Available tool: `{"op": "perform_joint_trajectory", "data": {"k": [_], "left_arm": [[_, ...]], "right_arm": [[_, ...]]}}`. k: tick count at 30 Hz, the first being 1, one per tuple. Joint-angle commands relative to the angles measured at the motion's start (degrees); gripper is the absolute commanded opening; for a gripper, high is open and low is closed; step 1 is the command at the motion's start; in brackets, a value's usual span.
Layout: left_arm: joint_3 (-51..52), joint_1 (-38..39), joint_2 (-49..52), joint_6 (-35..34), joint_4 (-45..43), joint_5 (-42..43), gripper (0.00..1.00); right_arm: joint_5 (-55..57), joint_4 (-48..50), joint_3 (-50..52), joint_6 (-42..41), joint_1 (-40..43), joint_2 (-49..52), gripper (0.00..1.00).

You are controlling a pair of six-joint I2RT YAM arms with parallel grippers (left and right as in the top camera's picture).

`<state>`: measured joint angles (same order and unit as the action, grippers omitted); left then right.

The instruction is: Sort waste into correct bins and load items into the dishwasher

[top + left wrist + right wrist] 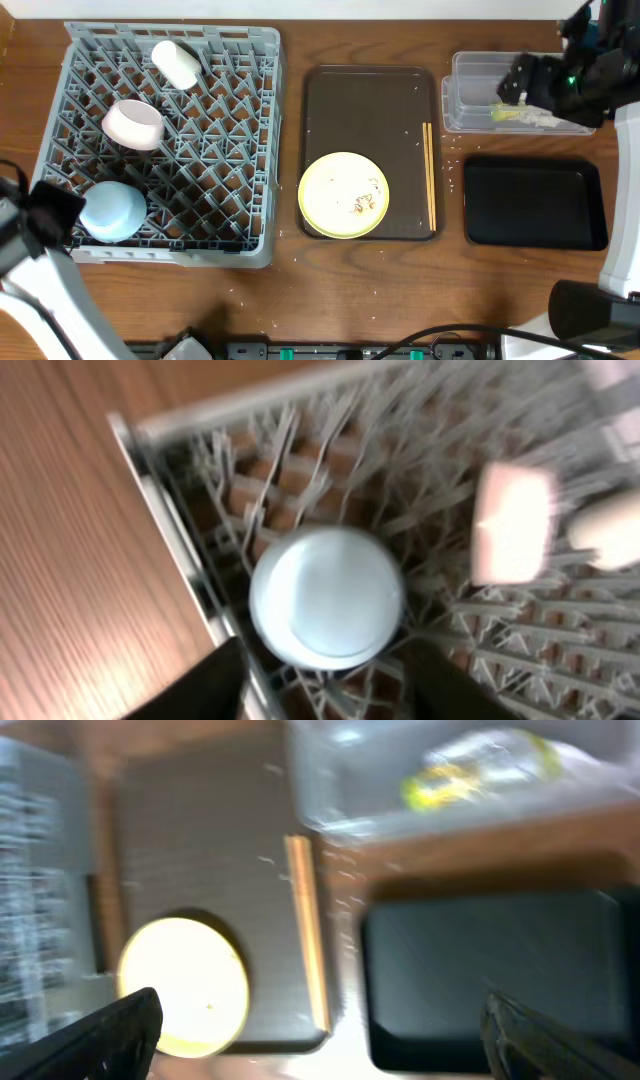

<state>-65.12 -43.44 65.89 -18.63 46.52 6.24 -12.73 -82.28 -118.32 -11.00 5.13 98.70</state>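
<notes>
The grey dish rack (262, 150) holds a white cup (177, 62), a white bowl (132, 124) and a light blue bowl (113, 210), which lies upside down in the near left corner. My left gripper (50, 210) is about half open, high over the left side of the blue bowl (326, 595), with neither dark finger touching it. The pale yellow plate (343, 194) carries food crumbs (362, 203). A yellow-green wrapper (515, 115) lies in the clear tub (470, 75). My right gripper (515, 85) hangs wide open and empty above that tub.
The plate sits on a dark brown serving tray (370, 100), with wooden chopsticks (430, 175) along its right side. An empty black tray (535, 200) lies in front of the clear tub. Small crumbs (450, 160) dot the wood between the trays.
</notes>
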Motion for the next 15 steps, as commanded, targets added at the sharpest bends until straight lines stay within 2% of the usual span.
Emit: {"op": "perform_joint_trajectory", "data": {"k": [1, 3, 8, 10, 13, 15], "left_arm": [[-1.3, -0.2, -4.5, -0.5, 0.2, -1.0, 0.68], [-1.3, -0.2, -5.4, -0.5, 0.4, -1.0, 0.79], [-1.3, -0.2, -5.2, -0.5, 5.4, 1.5, 0.81], [-1.3, -0.2, -5.2, 0.6, 6.5, 7.8, 0.81], [-1.6, -0.2, -5.2, 6.5, 6.3, 23.5, 0.81], [-1.9, -0.2, -5.2, 7.7, 5.7, 32.7, 0.81]], "right_arm": [[-11.3, 3.9, -0.1, 0.5, -0.6, -1.0, 0.99], [-10.4, 6.6, -0.1, -0.5, -2.1, -0.4, 0.99], [1.0, 6.4, -0.1, -4.5, -7.4, 3.3, 0.99], [3.5, 5.1, -0.1, -4.4, -9.4, 5.6, 0.99], [3.7, 3.1, -0.1, -4.4, -11.6, 9.4, 0.99], [3.7, 2.3, -0.1, -4.4, -12.4, 11.6, 0.99]]}}
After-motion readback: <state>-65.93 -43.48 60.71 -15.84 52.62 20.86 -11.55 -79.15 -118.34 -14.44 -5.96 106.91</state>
